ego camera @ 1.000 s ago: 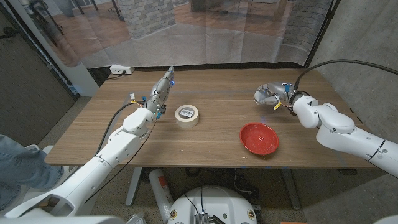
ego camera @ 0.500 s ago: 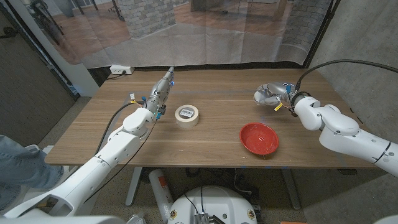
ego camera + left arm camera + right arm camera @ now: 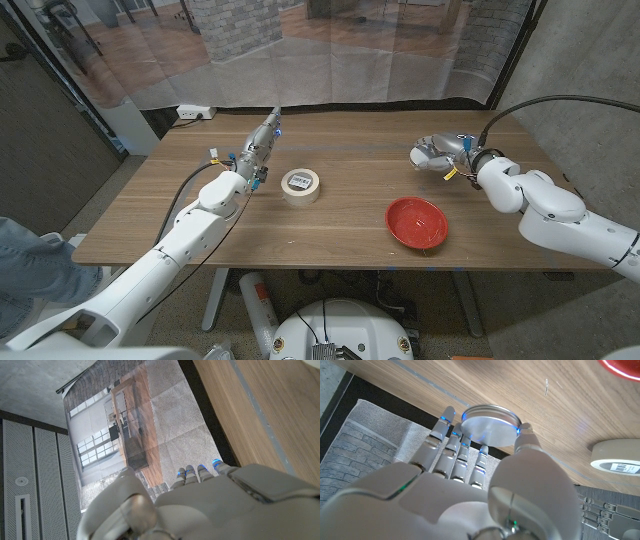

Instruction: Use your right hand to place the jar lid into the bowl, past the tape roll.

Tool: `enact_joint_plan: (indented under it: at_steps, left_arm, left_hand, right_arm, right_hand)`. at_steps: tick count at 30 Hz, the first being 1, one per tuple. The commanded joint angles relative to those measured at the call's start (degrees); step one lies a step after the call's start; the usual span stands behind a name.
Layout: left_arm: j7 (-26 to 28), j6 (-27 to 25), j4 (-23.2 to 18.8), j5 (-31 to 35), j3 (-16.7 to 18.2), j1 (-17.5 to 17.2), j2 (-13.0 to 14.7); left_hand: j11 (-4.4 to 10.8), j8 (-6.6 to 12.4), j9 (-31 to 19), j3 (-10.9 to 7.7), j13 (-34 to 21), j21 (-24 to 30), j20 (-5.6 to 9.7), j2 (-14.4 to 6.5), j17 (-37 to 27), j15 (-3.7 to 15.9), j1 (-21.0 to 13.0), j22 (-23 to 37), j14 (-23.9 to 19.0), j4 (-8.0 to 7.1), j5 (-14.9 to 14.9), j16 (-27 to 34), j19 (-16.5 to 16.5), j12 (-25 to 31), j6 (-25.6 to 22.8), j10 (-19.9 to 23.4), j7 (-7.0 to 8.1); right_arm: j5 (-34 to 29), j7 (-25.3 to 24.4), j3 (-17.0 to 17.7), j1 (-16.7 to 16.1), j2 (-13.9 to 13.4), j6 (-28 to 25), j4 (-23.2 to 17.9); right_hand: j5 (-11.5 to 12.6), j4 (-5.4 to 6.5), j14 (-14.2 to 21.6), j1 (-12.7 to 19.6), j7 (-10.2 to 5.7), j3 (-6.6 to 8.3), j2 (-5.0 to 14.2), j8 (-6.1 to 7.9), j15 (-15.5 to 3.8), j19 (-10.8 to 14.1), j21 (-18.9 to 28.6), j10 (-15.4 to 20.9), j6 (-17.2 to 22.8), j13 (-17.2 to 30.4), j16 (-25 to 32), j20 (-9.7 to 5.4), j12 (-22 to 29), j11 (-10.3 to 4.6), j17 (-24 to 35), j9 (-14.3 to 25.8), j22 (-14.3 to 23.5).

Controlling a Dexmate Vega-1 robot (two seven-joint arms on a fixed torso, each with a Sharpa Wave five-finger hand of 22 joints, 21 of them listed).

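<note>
I had the round silver metal jar lid pinched between thumb and fingers of my right hand, lifted at the bench's far right. The grasp looked done; carrying it to the shallow red bowl and releasing remained.

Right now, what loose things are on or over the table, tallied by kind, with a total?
Jar lid: 1, silver, pinched in the right robot hand
Tape roll: 1, cream white
Bowl: 1, red
Total: 3
</note>
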State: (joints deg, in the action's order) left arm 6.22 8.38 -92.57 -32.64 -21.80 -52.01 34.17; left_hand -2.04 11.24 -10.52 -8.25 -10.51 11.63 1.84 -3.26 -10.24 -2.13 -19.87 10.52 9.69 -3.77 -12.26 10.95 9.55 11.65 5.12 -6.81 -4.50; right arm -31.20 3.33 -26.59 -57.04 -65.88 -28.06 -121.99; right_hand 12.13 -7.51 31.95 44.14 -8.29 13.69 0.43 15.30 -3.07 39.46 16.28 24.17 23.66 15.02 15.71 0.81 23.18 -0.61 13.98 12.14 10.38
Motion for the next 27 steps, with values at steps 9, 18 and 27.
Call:
enact_joint_plan:
  at_steps: [9, 18, 27]
  left_arm:
    - [-0.44, -0.50, 1.05, 0.44, -0.92, 1.46, -0.77]
    - [-0.37, -0.60, 1.24, 0.46, -0.96, 1.62, -0.86]
    - [-0.64, -0.27, 1.72, 0.34, -1.02, 1.66, -1.04]
  left_hand:
    - [-0.04, 0.00, -0.26, 0.04, -0.23, -0.01, 0.33, -0.49, -0.13, -0.11, -0.47, 0.09, 2.24, 0.14, 0.21, -0.31, 9.21, -0.09, 0.44, -0.38, -0.02]
    - [-0.16, 0.02, -0.27, 0.05, -0.23, -0.02, 0.32, -0.53, -0.13, -0.18, -0.58, 0.09, 2.31, 0.21, 0.21, -0.33, 9.27, -0.10, 0.43, -0.44, -0.01]
    - [-0.01, 0.01, -0.27, 0.06, -0.23, -0.02, 0.34, -0.55, -0.13, -0.19, -0.70, 0.09, 2.38, 0.29, 0.21, -0.33, 9.29, -0.11, 0.48, -0.49, -0.02]
  right_arm:
    - [2.10, -2.64, 3.01, -4.20, -2.16, 0.09, -2.21]
    - [2.75, -3.15, 4.11, -5.88, -3.21, -0.50, -3.65]
    - [4.02, -4.61, 5.72, -8.24, -4.53, -0.13, -4.83]
  right_hand:
    - [0.22, -0.18, 0.84, 0.62, -0.32, 0.38, 0.78, 0.18, -4.95, 0.81, -0.45, 5.76, 0.73, 0.44, -0.05, -0.01, 0.58, -4.46, 0.14, 0.09, 0.13]
    - [0.17, -0.16, 0.91, 0.72, -0.20, 0.38, 0.80, 0.21, -4.98, 0.97, -0.59, 5.74, 1.09, 0.54, -0.13, -0.16, 0.54, -4.64, 0.16, 0.10, 0.15]
    - [0.16, -0.15, 0.99, 0.84, -0.27, 0.41, 0.88, 0.12, -5.16, 1.03, -0.72, 5.85, 1.07, 0.60, -0.16, -0.17, 0.56, -4.32, 0.19, 0.10, 0.15]
